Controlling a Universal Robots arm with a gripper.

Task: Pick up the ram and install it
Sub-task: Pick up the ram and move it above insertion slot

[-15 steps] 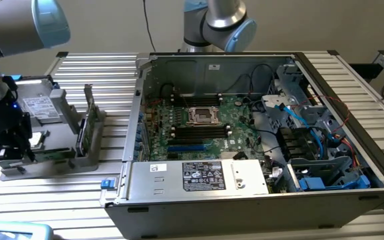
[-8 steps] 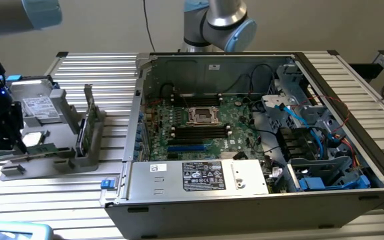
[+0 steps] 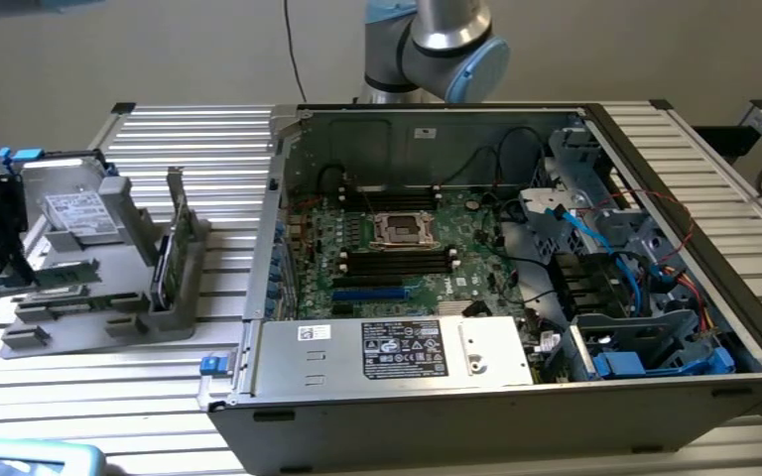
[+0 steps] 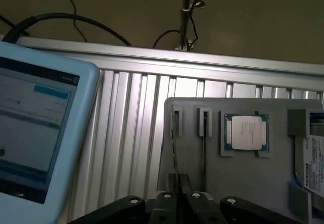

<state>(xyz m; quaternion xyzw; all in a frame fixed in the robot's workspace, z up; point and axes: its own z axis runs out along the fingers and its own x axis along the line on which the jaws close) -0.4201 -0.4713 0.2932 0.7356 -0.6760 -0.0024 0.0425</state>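
Right now I see the gripper (image 4: 178, 204) clenched on the ram (image 4: 174, 148) — pinching its thin edge, I think, though the view is dim. The ram hangs edge-on over the grey tray (image 3: 76, 332) — at the exterior view's left of the open computer case (image 3: 354, 421).

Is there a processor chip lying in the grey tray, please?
Yes, in the wrist view a silver-topped processor chip sits in a square recess of the grey tray.
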